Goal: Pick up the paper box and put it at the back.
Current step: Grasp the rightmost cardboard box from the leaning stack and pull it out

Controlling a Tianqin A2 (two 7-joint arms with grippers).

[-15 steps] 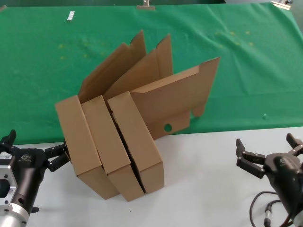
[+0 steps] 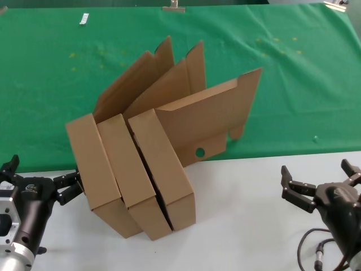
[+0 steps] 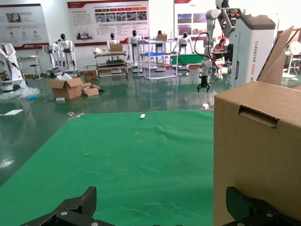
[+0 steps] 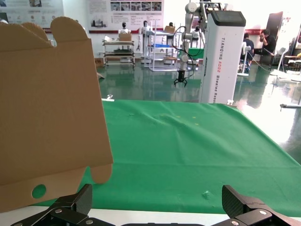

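Note:
The paper box [image 2: 169,169] is the rightmost of three brown cardboard boxes leaning together at the table's front middle. Its tall lid [image 2: 211,121] stands open, with a flap ear and a small round hole [image 2: 199,152]. The right wrist view shows that lid [image 4: 47,103] close by. My left gripper [image 2: 39,175] sits open at the front left, just beside the leftmost box and holding nothing. My right gripper [image 2: 318,178] rests open at the front right, well clear of the boxes. The green cloth of the back [image 2: 293,73] stretches behind the boxes.
Two other same-looking boxes [image 2: 93,169] [image 2: 127,169] lean against the paper box on its left, and the outer one fills one side of the left wrist view [image 3: 256,150]. A white tabletop strip [image 2: 242,214] runs along the front. A small white piece [image 2: 84,19] lies far back left.

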